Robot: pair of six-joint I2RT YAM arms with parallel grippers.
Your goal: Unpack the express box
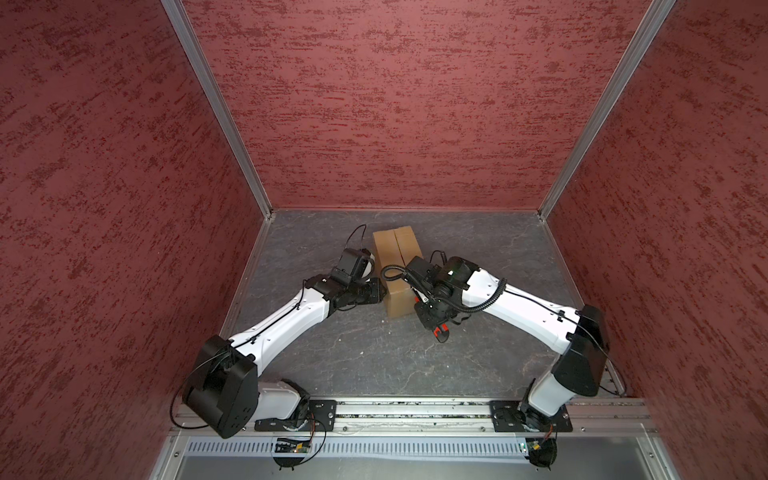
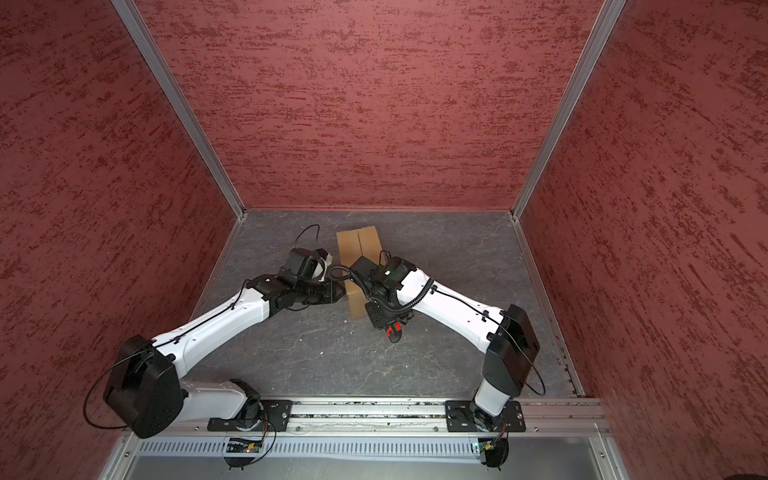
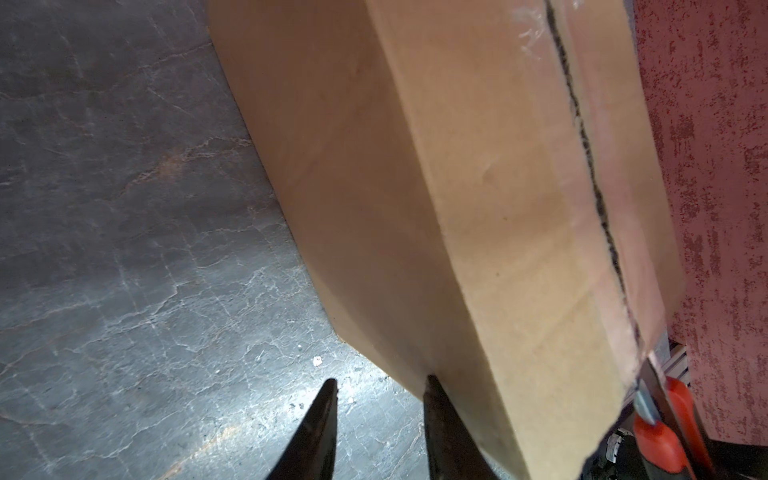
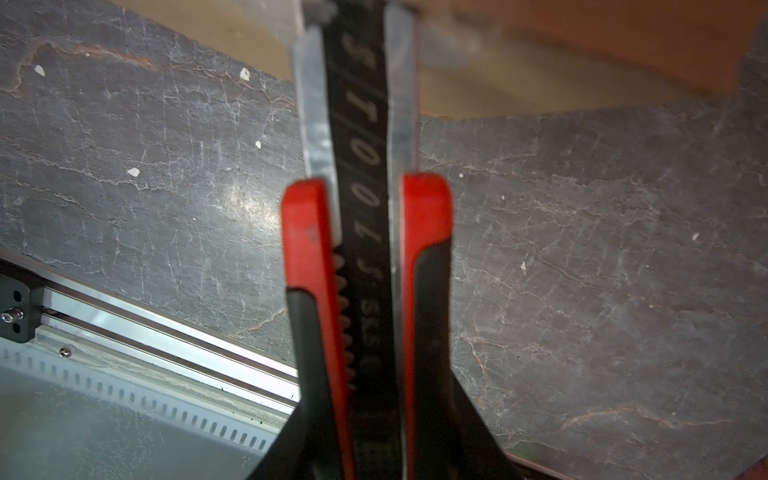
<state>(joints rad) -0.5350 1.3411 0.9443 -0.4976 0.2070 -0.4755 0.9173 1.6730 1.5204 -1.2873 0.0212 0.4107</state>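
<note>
Box (image 1: 394, 249) (image 2: 358, 243) flat on the grey table (image 1: 374, 361), flaps down. Both top views show one of my arms at each long side of it.

My left gripper (image 1: 379, 291) is at the box's left side, toward the end nearer my bases. From above the arm's own body hides the fingers, so there I can't read how they stand. The left wrist view settles it. The two dark fingertips (image 3: 328, 415) are parted with bare table between them and nothing held. The one nearer the box sits beside the upper part of its side wall, touching as far as I can see.

That view also gives me the seam (image 3: 590, 174) close up. It is a dark, ragged line under a glossy strip of tape (image 3: 528, 29), and the tape doesn't show from above.

My right gripper (image 1: 434, 322) is at the box's near right corner. The top views show only a red nub of the knife (image 1: 440, 331) poking out below it. The right wrist view fills that in: my fingers are clamped on the red-and-black handle, and the blade is out along its metal track toward the box, a brown blur there. The tip runs out of frame, so I can't tell whether it touches. The left wrist view catches the knife just beside the seam's end.
</note>
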